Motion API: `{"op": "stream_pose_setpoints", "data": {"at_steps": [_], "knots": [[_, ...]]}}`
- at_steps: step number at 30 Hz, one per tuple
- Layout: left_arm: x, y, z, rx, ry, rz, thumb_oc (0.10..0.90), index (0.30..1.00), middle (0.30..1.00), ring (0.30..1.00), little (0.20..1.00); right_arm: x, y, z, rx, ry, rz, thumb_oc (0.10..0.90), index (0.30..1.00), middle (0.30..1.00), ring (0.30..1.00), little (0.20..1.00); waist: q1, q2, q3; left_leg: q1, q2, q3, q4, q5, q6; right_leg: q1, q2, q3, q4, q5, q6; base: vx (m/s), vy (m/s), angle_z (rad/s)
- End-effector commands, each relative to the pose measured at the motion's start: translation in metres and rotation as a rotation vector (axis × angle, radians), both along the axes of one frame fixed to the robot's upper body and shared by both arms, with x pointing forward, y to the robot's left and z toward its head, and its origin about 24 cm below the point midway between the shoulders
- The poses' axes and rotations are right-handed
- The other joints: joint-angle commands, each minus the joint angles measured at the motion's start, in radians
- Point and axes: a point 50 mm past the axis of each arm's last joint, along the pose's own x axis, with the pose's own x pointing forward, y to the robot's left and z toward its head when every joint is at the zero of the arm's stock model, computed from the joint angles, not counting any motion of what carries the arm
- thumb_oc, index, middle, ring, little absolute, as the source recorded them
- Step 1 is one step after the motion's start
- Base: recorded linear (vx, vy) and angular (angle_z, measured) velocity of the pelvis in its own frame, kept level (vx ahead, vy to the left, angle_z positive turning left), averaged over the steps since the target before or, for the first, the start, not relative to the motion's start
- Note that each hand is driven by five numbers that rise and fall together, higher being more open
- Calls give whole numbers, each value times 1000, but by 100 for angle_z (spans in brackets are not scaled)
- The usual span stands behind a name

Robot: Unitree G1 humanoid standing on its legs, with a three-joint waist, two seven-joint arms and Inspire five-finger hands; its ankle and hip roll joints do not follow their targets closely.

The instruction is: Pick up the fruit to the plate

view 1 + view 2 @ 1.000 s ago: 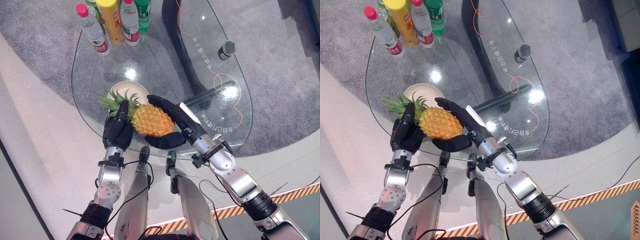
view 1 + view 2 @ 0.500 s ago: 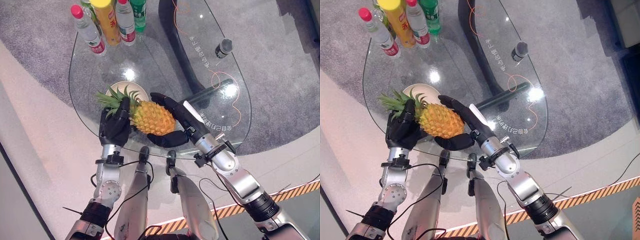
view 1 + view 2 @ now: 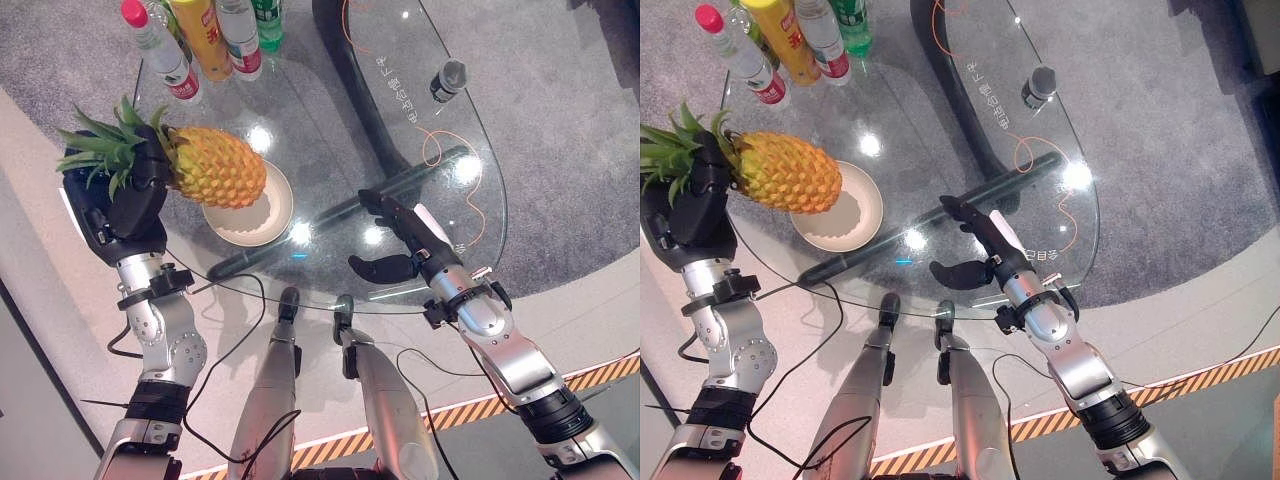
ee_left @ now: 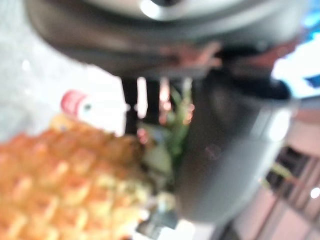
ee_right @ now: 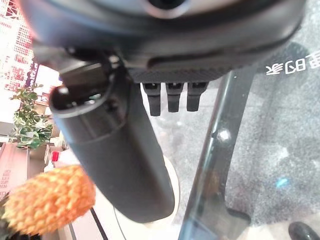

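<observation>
**Pineapple held above the plate**

Left hand [image 3: 128, 205] fingers curl round the pineapple [image 3: 212, 166] at its leafy crown, holding it sideways over the plate [image 3: 270, 212]. Right hand [image 3: 405, 245] hovers apart over the glass table [image 3: 330, 120], fingers straight, thumb spread.

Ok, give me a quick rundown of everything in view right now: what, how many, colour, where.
Pineapple: one, orange-yellow with green crown, held above the plate's left edge.
Plate: one, cream, on the table's left part.
Bottles: a cluster at the table's far left edge; red-capped clear, yellow and green ones visible.
Small dark cylinder: one, far right on the table.
Orange cable: one, running along the table's right part.
Glass table: one, clear, over grey carpet.
Left robot hand: dark, curled round the pineapple's crown end.
Right robot hand: dark, fingers straight, over the table's near edge, holding nothing.
</observation>
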Motion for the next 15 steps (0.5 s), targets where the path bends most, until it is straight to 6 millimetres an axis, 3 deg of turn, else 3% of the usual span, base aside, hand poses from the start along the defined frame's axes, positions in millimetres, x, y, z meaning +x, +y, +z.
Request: {"op": "stream_pose_setpoints", "data": {"at_steps": [1, 15], "knots": [[-18, -8, 65, 107, -366, 40, 100, 300, 300, 300, 200, -9, 11, 42, 38, -205, 81, 800, 900, 900, 900, 900, -10, -5, -18, -34, -41, -20, 69, -77, 24, 5, 9, -66, -14, 40, -1, -18, 34, -5], [5, -9, 60, 131, -244, 242, 100, 300, 300, 300, 200, 0, 23, 46, 9, -166, 143, 800, 900, 900, 900, 900, -29, 1, -18, -113, -31, -7, 92, -70, 8, -81, 19, -57, 17, 39, -1, -19, 46, -3]]}}
